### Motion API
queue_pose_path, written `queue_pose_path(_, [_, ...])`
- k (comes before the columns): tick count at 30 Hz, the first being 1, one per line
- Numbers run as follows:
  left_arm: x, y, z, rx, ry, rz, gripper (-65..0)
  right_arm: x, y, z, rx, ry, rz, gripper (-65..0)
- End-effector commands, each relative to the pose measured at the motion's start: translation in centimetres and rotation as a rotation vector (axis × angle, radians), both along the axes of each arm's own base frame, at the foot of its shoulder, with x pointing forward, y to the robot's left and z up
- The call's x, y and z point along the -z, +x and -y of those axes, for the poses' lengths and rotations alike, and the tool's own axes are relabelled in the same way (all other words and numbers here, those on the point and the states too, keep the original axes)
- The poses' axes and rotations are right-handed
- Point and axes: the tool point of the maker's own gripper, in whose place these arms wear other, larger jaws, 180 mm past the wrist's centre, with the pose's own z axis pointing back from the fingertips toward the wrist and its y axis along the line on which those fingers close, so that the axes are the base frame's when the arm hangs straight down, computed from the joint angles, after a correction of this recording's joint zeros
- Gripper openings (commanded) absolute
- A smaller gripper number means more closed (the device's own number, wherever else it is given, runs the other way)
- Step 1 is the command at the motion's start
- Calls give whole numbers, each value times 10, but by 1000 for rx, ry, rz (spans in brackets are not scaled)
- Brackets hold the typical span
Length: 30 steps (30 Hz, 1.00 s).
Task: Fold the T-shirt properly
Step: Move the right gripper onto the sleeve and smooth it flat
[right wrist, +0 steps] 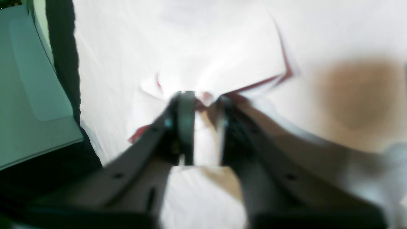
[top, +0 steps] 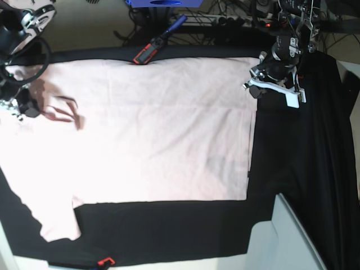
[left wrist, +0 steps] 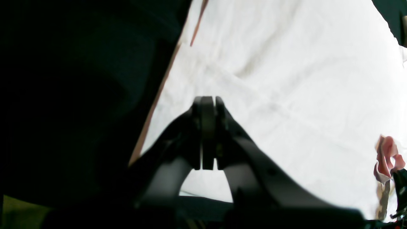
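Observation:
The pale pink T-shirt (top: 152, 129) lies spread flat on the black table cloth (top: 304, 157), plain side up. My right gripper (top: 27, 107) is at the shirt's left end. In the blurred right wrist view it (right wrist: 205, 101) is closing on a pinch of the shirt's fabric (right wrist: 222, 70), which rises in folds (top: 63, 109). My left gripper (top: 256, 89) hovers at the shirt's far right corner. In the left wrist view it (left wrist: 208, 101) is shut with nothing between the jaws, over the shirt (left wrist: 286, 79) near its edge. The pinched fabric (left wrist: 386, 156) also shows there.
A red and black tool (top: 148, 54) and a blue tool (top: 174, 23) lie at the table's back edge among cables. A pale grey panel (top: 292, 236) stands at the front right. A small red and black item (top: 106, 261) sits at the front edge.

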Motion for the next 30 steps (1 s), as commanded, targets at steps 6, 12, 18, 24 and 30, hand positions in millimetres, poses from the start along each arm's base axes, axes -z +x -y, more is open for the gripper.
queue_pose_path(6, [-7,5,-2,3,5,28,-650,-17,20,9,3,-16,57,-650])
queue_pose_path(12, [-7,5,-3,1,6,28,-650,-25,48,-16,-128,-43,69,-650])
queue_pose_path(18, [-7,5,-3,3,5,27,-650,-41,78,-29,-186,-57,115,-650])
queue_pose_path(24, [-6,4,-4,0,6,25,-650,-52,98,-43,-253,-77,140,-650])
queue_pose_path(30, [-6,4,-3,3,5,24,-650,-49,111,-52,-259,-99,146,-630])
